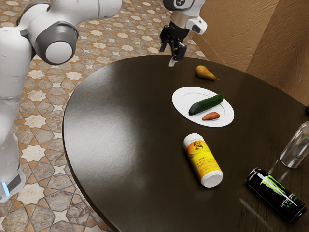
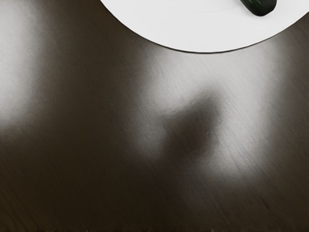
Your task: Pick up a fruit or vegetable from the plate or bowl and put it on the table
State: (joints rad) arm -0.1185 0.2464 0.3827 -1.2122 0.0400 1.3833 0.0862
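Foreground: can [image 1: 276,195], lying on the round counter [image 1: 106,125]. The plate [image 1: 183,104] rests farther back. The end effector [image 1: 172,60] hangs above the counter, apart from the plate; its degree of opening and any hold cannot be determined. The cucumber [image 1: 205,104] and, beside it, the smaller sweet potato [image 1: 211,116] lie on the plate, lower than the end effector and toward the exterior view's right.

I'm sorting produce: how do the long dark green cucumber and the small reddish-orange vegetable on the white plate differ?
The cucumber is dark green, the small vegetable reddish-orange. The cucumber is long and thick; the small vegetable is far shorter and slimmer. Both lie on the white plate.
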